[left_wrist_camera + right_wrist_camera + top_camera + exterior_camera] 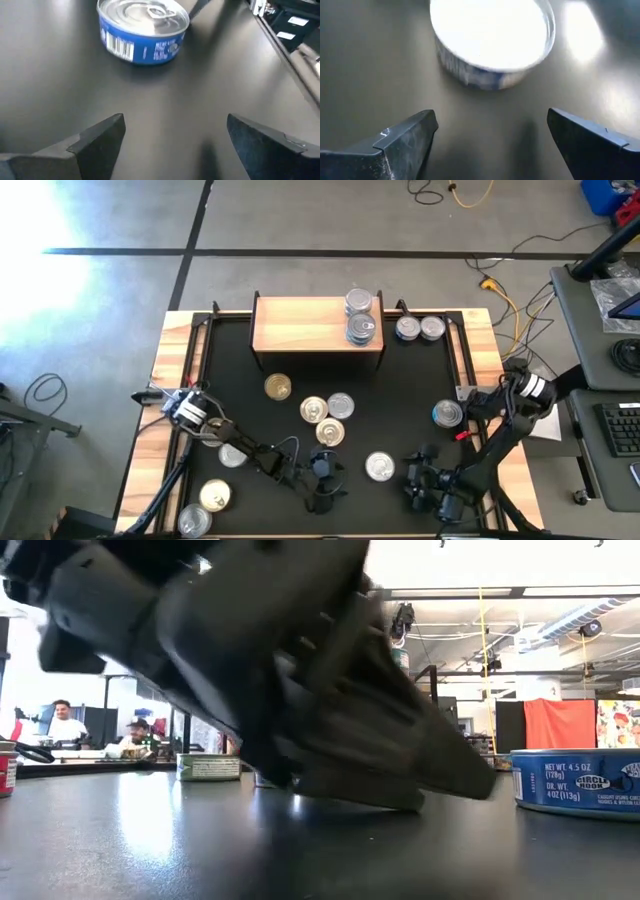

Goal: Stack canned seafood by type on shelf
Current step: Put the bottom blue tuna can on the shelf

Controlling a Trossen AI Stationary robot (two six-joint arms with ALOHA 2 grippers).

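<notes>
The left gripper (322, 480) hangs low over the black table (420, 405) near its front edge, fingers (100, 137) spread wide and empty; a blue-labelled can (142, 31) sits just ahead of them, apart from both tips; loose cans (326, 419) lie in a cluster beyond it. To the right, the right gripper (425, 478) is likewise splayed and holds nothing, a silver-lidded can (492, 40) just before its fingers (407, 140). At the far edge stands the shelf (300, 325), cans (360, 315) stacked at its right end; two more cans (419, 329) sit just right of it.
</notes>
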